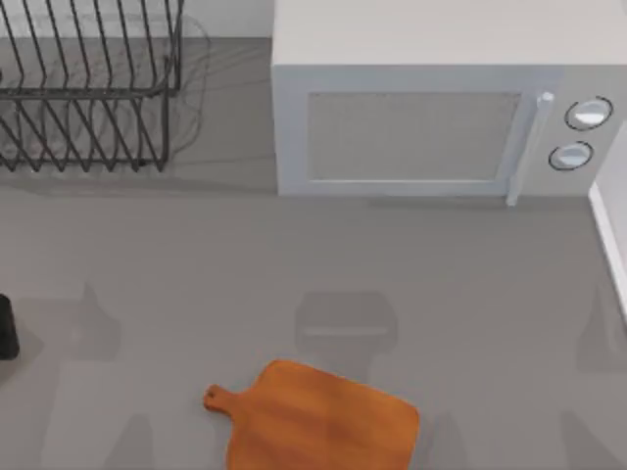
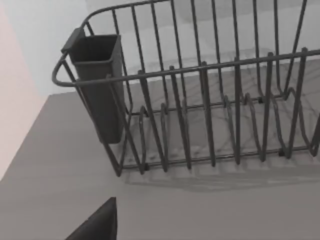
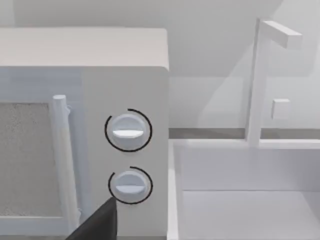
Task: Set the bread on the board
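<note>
The board (image 1: pixel 323 421) is a flat orange-brown wooden slab at the table's front middle. Its short handle with a small hole (image 1: pixel 216 398) points left, and its top is bare. The bread is out of view. A dark part of my left arm (image 1: pixel 6 328) sits at the table's left edge, far from the board. A dark piece of my left gripper (image 2: pixel 97 225) juts in at the edge of the left wrist view, facing the dish rack. A dark piece of my right gripper (image 3: pixel 100 222) shows the same way in the right wrist view, facing the microwave's knobs.
A black wire dish rack (image 1: pixel 88 88) with a dark cutlery cup (image 2: pixel 97 85) stands at the back left. A white microwave (image 1: pixel 431 108) with two knobs (image 3: pixel 128 131) fills the back right, beside a white sink basin (image 3: pixel 245 190). Bare grey tabletop lies between these and the board.
</note>
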You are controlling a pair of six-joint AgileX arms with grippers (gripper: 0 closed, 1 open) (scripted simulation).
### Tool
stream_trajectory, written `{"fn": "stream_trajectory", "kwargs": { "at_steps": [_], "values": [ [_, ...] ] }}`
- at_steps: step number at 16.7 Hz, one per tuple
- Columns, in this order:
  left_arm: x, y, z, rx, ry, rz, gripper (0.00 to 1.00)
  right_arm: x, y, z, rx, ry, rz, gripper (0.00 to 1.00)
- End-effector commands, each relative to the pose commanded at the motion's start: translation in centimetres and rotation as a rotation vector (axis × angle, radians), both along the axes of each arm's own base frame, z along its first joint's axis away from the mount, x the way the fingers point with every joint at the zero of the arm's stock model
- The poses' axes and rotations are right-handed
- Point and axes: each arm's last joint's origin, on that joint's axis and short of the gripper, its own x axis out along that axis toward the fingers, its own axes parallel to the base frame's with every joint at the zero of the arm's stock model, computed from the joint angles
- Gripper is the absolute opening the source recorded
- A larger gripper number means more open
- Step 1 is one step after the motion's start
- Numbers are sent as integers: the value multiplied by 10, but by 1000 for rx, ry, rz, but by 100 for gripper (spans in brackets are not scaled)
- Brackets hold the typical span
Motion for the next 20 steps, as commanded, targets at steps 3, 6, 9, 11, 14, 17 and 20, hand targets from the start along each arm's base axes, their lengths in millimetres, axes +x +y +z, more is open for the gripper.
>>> {"fn": "stream_trajectory", "kwargs": {
  "at_steps": [3,6,9,11,14,17,20],
  "values": [
    [19,5,21,130,244,-14,100,0,0,0,0,0,0,100],
    [55,14,28,244,578,-80,100,0,0,0,0,0,0,100],
    [98,26,17,316,917,-202,100,0,0,0,0,0,0,100],
    [124,36,6,342,1099,-298,100,0,0,0,0,0,0,100],
    [156,48,-7,363,1272,-428,100,0,0,0,0,0,0,100],
    [177,58,-12,379,1343,-510,100,0,0,0,0,0,0,100],
    [184,62,-11,388,1353,-534,100,0,0,0,0,0,0,100]
  ]
}}
